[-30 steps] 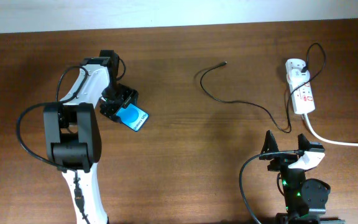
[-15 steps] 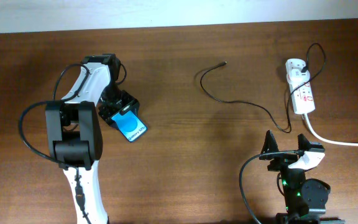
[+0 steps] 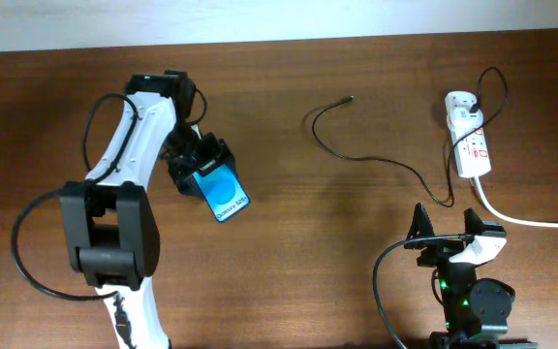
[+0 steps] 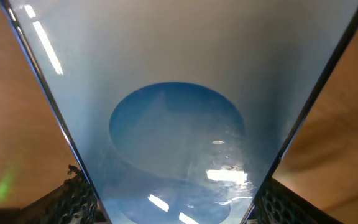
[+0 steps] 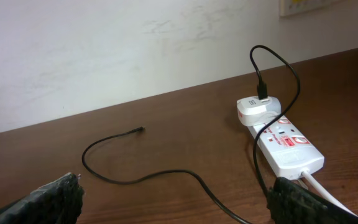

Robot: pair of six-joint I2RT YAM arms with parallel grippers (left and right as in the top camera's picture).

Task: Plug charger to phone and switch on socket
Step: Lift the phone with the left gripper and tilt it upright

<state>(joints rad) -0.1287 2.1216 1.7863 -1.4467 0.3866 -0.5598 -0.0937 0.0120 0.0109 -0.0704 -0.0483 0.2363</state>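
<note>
Overhead: left gripper point(image 3: 204, 173) clamps the phone point(image 3: 225, 195) by one end, well left of the socket point(image 3: 470, 145); the charger point(image 3: 376, 161) lies loose between them, its tip left of the socket. Left wrist: the phone's blue face fills the view, pinched at its edges only; it could slip or twist in transit. Right wrist: right gripper point(image 5: 176, 186) gapes empty, near the socket; the thin charger may skid away when pinched.

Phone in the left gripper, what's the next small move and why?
Probably carry the phone right toward the charger tip: the left gripper grips it, while the tip lies loose, well apart, and the right gripper sits open.
</note>
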